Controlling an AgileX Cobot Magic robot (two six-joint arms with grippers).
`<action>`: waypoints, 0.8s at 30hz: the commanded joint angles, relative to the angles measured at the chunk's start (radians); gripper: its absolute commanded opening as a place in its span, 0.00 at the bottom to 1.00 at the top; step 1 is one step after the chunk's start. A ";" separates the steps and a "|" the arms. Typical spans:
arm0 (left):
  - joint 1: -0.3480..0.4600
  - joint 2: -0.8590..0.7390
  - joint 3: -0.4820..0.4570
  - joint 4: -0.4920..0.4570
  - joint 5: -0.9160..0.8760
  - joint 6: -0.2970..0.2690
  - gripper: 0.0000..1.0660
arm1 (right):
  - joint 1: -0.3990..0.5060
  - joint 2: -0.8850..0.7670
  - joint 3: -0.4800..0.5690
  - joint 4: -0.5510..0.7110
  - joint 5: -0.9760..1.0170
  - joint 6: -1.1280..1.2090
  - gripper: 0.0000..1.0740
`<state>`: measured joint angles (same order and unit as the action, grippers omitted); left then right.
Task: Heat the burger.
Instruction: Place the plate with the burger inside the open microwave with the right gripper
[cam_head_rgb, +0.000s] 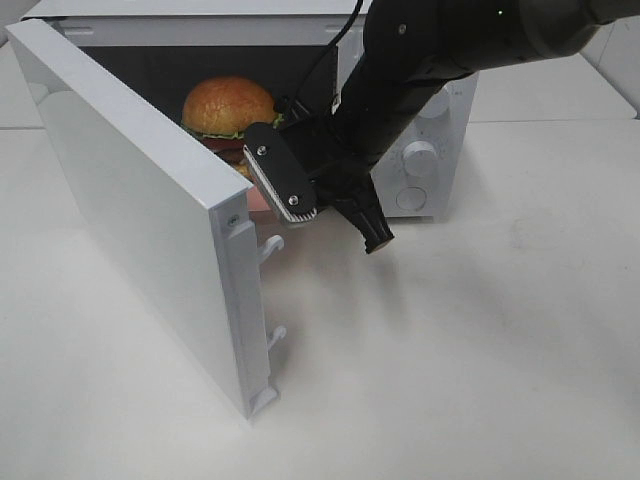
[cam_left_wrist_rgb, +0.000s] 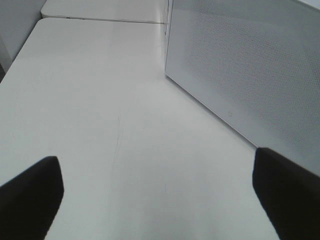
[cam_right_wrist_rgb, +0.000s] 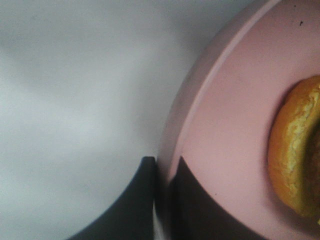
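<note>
Nearest is the bare white desk (cam_head_rgb: 480, 380). Over it hangs the left gripper (cam_left_wrist_rgb: 160, 197) with its jaws released: the two dark fingers (cam_left_wrist_rgb: 30, 197) are wide apart and nothing is between them. Just beside it stands a white panel (cam_left_wrist_rgb: 250, 65) with a fine dotted pattern; I cannot tell if this is the door or a side wall. In the high view the door (cam_head_rgb: 130, 200) of the microwave (cam_head_rgb: 437, 182) is swung wide open toward the front left, with two small white hooks (cam_head_rgb: 271, 246) on its free edge. Past that edge, at the mouth of the cavity, is the right gripper (cam_right_wrist_rgb: 163, 164). Its jaws are clenched on the rim of the pink plate (cam_right_wrist_rgb: 225, 125); the right wrist view shows them close together with the thin rim between. The plate is only partly inside the cavity, and the burger (cam_head_rgb: 228, 108) sits on it, bun upward, green lettuce under the bun, deeper in than the gripper. To the right of the cavity are two round knobs (cam_head_rgb: 420, 157), and the black right arm (cam_head_rgb: 470, 40) comes over them from the far right.
</note>
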<state>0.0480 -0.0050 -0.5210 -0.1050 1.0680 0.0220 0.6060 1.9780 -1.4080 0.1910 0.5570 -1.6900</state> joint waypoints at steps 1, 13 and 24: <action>0.003 -0.015 0.002 -0.007 0.003 0.000 0.91 | -0.005 0.017 -0.062 -0.030 -0.031 0.050 0.00; 0.003 -0.015 0.002 -0.007 0.003 0.000 0.91 | -0.005 0.105 -0.191 -0.086 0.013 0.115 0.00; 0.003 -0.015 0.002 -0.007 0.003 0.000 0.91 | 0.003 0.177 -0.313 -0.184 0.015 0.238 0.00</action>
<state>0.0480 -0.0050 -0.5210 -0.1050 1.0680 0.0220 0.6120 2.1550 -1.6760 0.0480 0.6150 -1.4920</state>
